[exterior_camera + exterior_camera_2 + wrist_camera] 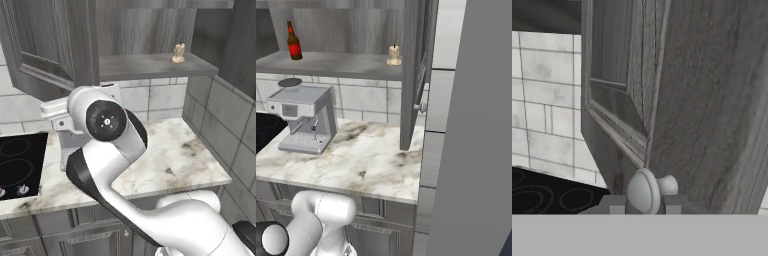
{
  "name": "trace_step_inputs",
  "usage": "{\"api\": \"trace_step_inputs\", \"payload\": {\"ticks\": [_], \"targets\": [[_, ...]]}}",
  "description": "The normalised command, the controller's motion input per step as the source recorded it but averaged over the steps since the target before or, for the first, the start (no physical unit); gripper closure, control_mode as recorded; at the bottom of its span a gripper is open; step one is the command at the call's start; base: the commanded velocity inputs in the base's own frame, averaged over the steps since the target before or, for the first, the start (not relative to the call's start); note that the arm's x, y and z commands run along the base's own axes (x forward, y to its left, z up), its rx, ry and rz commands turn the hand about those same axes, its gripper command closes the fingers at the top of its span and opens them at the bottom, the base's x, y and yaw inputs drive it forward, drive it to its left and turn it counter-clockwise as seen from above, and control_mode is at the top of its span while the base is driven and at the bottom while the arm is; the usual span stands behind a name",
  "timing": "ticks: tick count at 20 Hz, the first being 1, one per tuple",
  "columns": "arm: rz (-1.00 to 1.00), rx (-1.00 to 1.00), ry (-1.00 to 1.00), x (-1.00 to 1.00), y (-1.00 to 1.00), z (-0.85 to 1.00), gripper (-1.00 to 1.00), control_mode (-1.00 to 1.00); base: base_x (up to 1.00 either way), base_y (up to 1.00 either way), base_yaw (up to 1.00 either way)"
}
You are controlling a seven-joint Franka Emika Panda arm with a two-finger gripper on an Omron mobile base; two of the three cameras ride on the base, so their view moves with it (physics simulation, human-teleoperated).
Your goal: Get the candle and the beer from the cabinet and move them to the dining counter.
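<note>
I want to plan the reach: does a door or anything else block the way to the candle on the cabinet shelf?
No. Both cabinet doors stand swung open; the claw is shut on the left door's knob. The candle and the beer stand apart on the open shelf, with nothing in front.

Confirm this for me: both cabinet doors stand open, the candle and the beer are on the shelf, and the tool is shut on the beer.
Not quite. The tool is shut on the round knob of the cabinet door, as the hand view shows. The beer stands untouched on the shelf, apart from the candle, in the right base view. The rest holds.
</note>
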Motion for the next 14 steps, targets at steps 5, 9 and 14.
{"api": "trace_step_inputs", "payload": {"ticks": [5, 9, 14], "targets": [[0.01, 0.0, 0.0, -0.23, 0.23, 0.0, 1.0, -1.0, 0.0, 0.0, 0.0], [0.0, 0.0, 0.0, 0.0, 0.08, 0.0, 1.0, -1.0, 0.0, 0.0, 0.0], [0.0, 0.0, 0.0, 0.0, 0.0, 0.0, 1.0, -1.0, 0.0, 0.0, 0.0]]}}
